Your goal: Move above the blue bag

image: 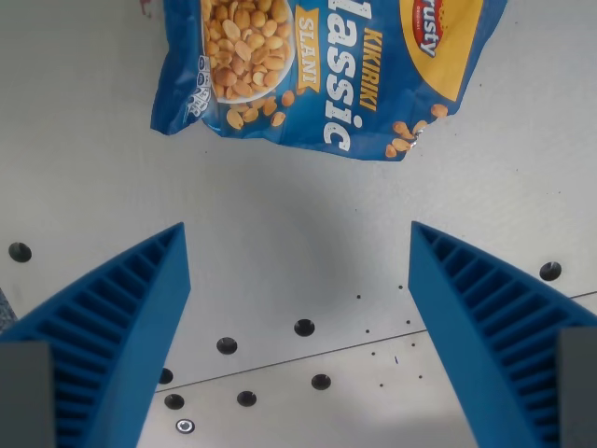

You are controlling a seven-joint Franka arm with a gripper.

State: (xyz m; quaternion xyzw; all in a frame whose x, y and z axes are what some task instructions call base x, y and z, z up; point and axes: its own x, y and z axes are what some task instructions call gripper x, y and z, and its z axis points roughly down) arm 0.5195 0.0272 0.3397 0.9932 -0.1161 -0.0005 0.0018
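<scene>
We see the tool with its 2 blue ribbed fingers spread wide apart, nothing between them but bare grey desk. The blue bag of peanuts lies flat at the top of the wrist view, beyond the fingertips.
</scene>
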